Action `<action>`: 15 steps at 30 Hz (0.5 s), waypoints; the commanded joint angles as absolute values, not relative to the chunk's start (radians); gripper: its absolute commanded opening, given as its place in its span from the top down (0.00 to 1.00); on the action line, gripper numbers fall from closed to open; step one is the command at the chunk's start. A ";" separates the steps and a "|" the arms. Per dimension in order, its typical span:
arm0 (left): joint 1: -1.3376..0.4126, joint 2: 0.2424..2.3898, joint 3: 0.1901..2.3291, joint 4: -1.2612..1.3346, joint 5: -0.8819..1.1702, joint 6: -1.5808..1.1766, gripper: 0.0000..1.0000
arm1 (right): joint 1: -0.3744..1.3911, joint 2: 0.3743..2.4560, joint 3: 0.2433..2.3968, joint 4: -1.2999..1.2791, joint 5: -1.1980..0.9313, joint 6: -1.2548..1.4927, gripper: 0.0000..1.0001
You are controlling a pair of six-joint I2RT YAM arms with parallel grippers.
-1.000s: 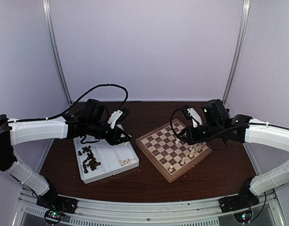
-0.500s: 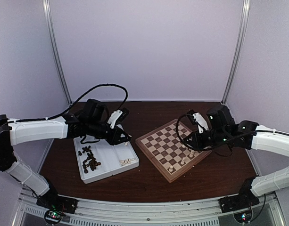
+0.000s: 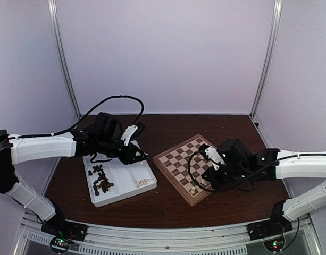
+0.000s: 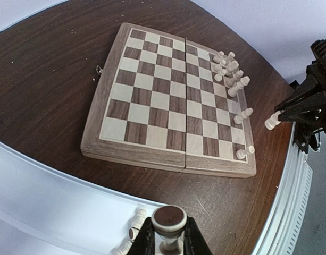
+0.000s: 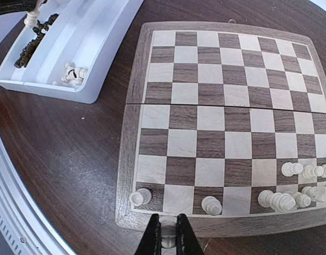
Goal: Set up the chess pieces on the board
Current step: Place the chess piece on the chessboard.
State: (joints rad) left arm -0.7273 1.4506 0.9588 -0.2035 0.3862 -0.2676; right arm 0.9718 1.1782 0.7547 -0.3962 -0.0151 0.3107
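Cream wood sits in both grips. The left gripper pinches a cream piece over the white tray. The right gripper clamps a second cream piece at the six-o'clock rim of the board. More cream chess pieces crowd its three-o'clock corner, and dark pieces lie in the tray, nine o'clock of the board.

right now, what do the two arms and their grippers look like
The left arm and right arm are alike: white shell links, black joints and black wrists with a small white part. The left gripper and right gripper have two slim black fingers. A black cable loops loosely off each wrist.
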 commanded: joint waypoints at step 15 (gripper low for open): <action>-0.719 1.408 0.945 -0.202 0.393 -0.275 1.00 | 1.018 1.262 0.666 -0.185 0.089 0.281 1.00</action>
State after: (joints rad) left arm -0.7273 1.4319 0.9554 -0.2108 0.3859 -0.2714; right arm 1.0050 1.2472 0.6857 -0.2340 0.0540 0.2905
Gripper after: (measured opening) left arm 0.142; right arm 0.074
